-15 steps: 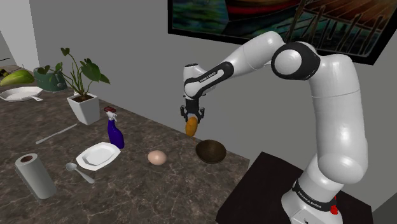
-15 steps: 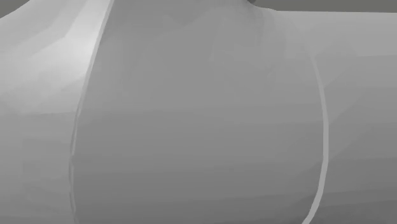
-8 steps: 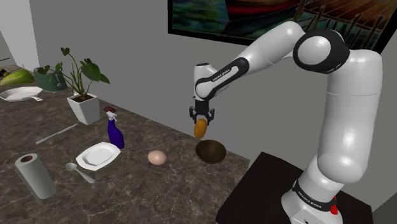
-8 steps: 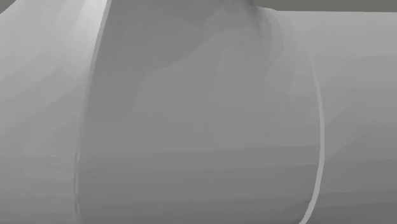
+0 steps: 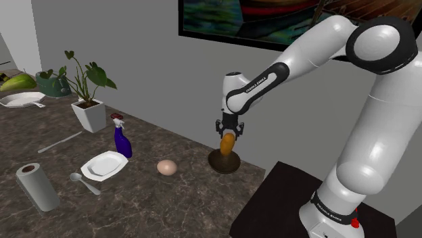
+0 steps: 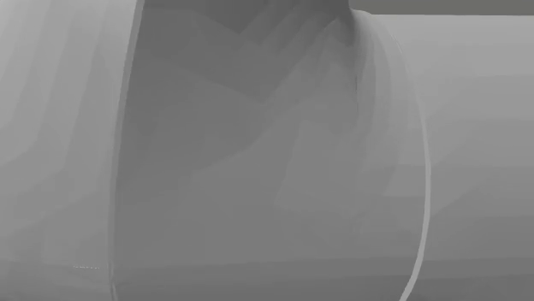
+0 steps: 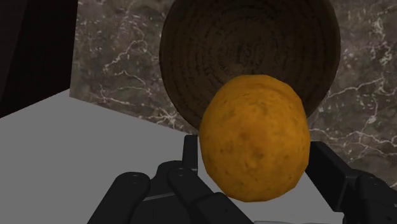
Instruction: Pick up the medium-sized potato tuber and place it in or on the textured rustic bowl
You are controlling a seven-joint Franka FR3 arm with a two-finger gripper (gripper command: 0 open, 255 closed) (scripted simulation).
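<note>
The potato is up, clenched in the fingers, hanging over the dark ribbed bowl at its twelve o'clock in the shoulder view. Pickup done; lowering and release left.

Small white lettering that seems to read "FRANKA EMIKA" runs along the arm's dark forearm band and again around its dark base ring; nothing else is readable.

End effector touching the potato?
Touching. In the wrist view the end effector clasps the potato between its fingers; the shoulder view shows it hanging over the bowl.
</note>
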